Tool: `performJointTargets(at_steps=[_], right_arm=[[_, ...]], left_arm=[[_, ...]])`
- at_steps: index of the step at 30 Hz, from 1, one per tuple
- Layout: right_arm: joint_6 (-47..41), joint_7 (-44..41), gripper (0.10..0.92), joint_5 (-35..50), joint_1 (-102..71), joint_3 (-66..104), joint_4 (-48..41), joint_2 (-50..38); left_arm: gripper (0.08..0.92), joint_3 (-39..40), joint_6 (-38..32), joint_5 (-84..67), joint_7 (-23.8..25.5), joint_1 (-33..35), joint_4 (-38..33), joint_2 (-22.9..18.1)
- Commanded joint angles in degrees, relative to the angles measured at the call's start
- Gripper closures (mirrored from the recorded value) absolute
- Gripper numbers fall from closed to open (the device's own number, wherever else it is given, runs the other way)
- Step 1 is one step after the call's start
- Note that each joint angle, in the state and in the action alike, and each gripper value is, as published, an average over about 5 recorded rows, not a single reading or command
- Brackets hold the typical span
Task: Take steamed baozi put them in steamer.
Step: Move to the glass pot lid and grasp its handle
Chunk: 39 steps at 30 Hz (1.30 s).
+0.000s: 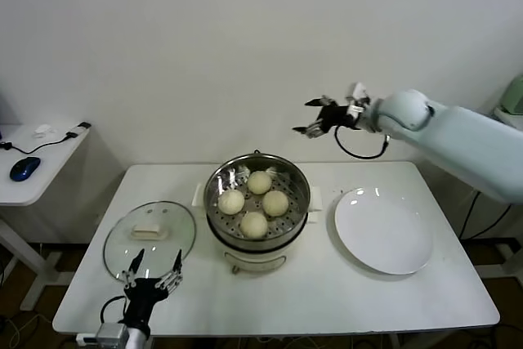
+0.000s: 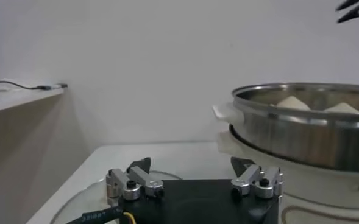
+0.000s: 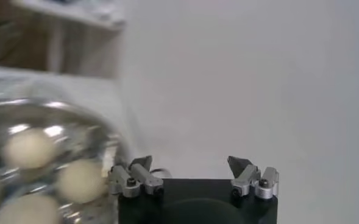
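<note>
The steamer [image 1: 219, 181] stands mid-table, a shiny steel pot on a cream base. Several round cream-white steamed baozi [image 1: 260, 182] lie on its perforated tray. My right gripper [image 1: 302, 118] hangs in the air above and behind the steamer's right side, open and empty. The right wrist view shows that gripper [image 3: 190, 161] with its jaws wide apart and baozi [image 3: 30, 148] blurred below. My left gripper [image 1: 158, 263] is parked low at the table's front left, open and empty. In the left wrist view this gripper [image 2: 191, 163] faces the room's back wall.
A round glass lid [image 1: 149, 239] lies flat left of the steamer, just beyond my left gripper. A bare white plate [image 1: 382, 230] sits to the steamer's right. A small side table [image 1: 49, 153] with a blue mouse [image 1: 24, 168] stands further left.
</note>
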Motion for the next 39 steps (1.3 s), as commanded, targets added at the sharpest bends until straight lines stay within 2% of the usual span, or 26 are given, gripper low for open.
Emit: performJointTargets(at_steps=[1,6,12,20,27,31,35,39], right_arm=[[9.04,10.61,0.203,-12.50,-75.93,80.28,9.64,-5.17],[20.35,7.49,0.203,-15.42,-88.07,90.52,8.01,6.65],[30.33,6.19,0.203,-19.38,-94.91,92.56,6.77,17.59],[32.11,6.25,0.203,-22.32,-97.64,88.90,5.12,27.21],[30.40,6.86,0.203,-23.75,-96.94,86.45,6.48,29.91],[27.54,7.52,0.203,-24.93,-96.37,85.56,7.89,30.39],[25.05,8.16,0.203,-25.69,-95.97,84.96,9.30,30.56],[23.48,8.32,0.203,-26.04,-95.95,84.77,10.49,30.29]], left_arm=[[0.177,0.25,0.13,-0.31,0.13,-0.02,-0.53,-0.41],[0.177,-0.18,0.25,-1.45,-0.09,-1.84,0.54,0.86],[0.177,-0.06,-1.26,1.35,0.13,-3.81,2.98,2.93],[0.177,0.47,-3.83,5.65,-1.26,-5.06,5.39,2.42],[0.177,0.32,-6.12,14.31,-5.25,-5.47,8.30,1.99],[0.177,0.13,-7.66,30.62,-12.15,-6.06,11.17,3.30],[0.177,-1.41,-9.64,57.67,-20.57,-7.93,17.61,5.73],[0.177,-1.93,-7.28,76.27,-24.56,-9.74,24.57,8.79]])
